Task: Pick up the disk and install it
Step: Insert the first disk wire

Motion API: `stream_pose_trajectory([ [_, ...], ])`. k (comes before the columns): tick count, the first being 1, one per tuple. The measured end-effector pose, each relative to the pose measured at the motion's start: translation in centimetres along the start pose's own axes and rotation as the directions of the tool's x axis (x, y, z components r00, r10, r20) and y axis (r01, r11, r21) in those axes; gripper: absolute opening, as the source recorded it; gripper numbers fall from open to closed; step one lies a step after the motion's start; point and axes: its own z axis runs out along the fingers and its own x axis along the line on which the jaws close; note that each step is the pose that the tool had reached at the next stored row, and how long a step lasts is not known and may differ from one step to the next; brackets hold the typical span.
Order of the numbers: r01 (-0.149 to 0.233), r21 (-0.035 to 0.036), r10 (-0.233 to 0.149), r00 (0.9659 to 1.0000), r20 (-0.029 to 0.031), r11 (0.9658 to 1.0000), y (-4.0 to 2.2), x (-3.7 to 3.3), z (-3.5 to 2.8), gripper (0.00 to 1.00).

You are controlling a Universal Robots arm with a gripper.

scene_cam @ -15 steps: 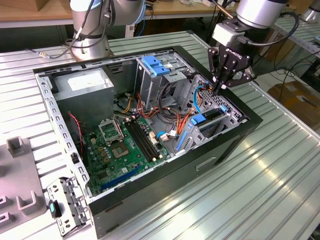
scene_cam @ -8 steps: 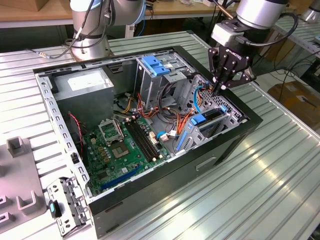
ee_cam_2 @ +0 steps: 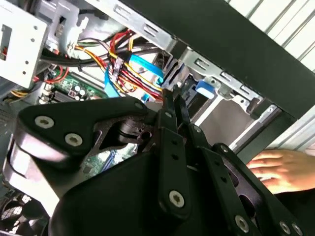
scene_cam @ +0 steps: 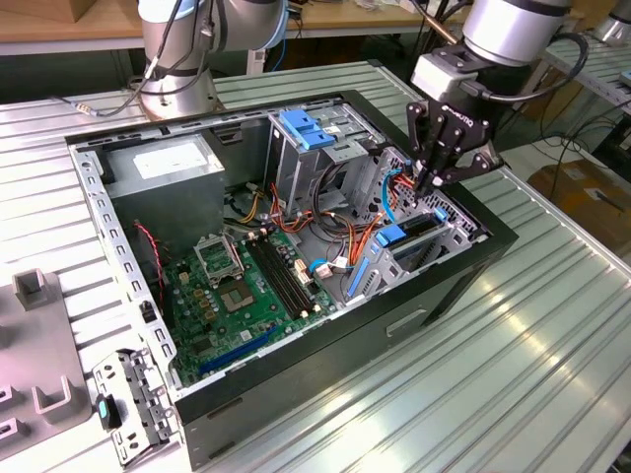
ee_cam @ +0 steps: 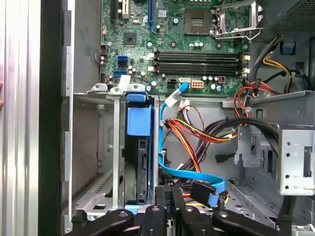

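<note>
1. Blue-railed, the disk [ee_cam: 137, 147] stands on edge in the drive bay [scene_cam: 434, 232], at four o'clock in the open case [scene_cam: 108, 212].
2. My gripper [scene_cam: 434, 179] hovers above it, fingers [ee_cam_2: 173, 110] pressed narrow, holding something thin.
3. I judge seating remains: press straight down.

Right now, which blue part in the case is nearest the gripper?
The thin blue cable, curving right beside the gripper; the blue-railed disk and the blue cage latch sit farther off.

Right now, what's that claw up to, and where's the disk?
Gripper shut on something thin, above the drive cage. Disk already slotted in the cage. Blue cable and wire bundle close beside it.
</note>
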Motion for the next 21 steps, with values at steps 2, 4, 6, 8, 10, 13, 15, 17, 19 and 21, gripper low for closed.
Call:
stream_pose_trajectory([
  [2,0.001,0.0001,-0.001,1.0000,0.0025,1.0000,0.16,0.70,0.23,0.16],
  [4,0.001,0.0003,-0.001,1.0000,0.0085,1.0000,0.34,1.05,0.40,0.16],
  [6,0.001,0.0002,-0.001,1.0000,0.0085,1.0000,0.50,1.11,0.49,0.16],
  [8,0.001,0.0002,-0.001,1.0000,0.0086,1.0000,0.52,1.13,0.62,0.16],
  [10,0.001,0.0002,-0.001,1.0000,0.0082,1.0000,0.53,1.23,0.75,0.16],
  [13,0.000,0.0002,0.000,1.0000,0.0083,1.0000,0.55,1.33,1.00,0.16],
  [15,0.000,0.0002,0.000,1.0000,0.0083,1.0000,0.56,1.39,1.10,0.16],
  [17,-0.002,0.0002,0.002,1.0000,0.0081,1.0000,0.65,1.47,1.32,0.16],
  [19,-0.008,-0.0001,0.008,0.9999,0.0076,1.0000,0.66,1.58,1.41,0.16],
  [21,-0.010,-0.0001,0.010,0.9999,0.0078,0.9999,0.67,1.69,1.47,0.16],
])
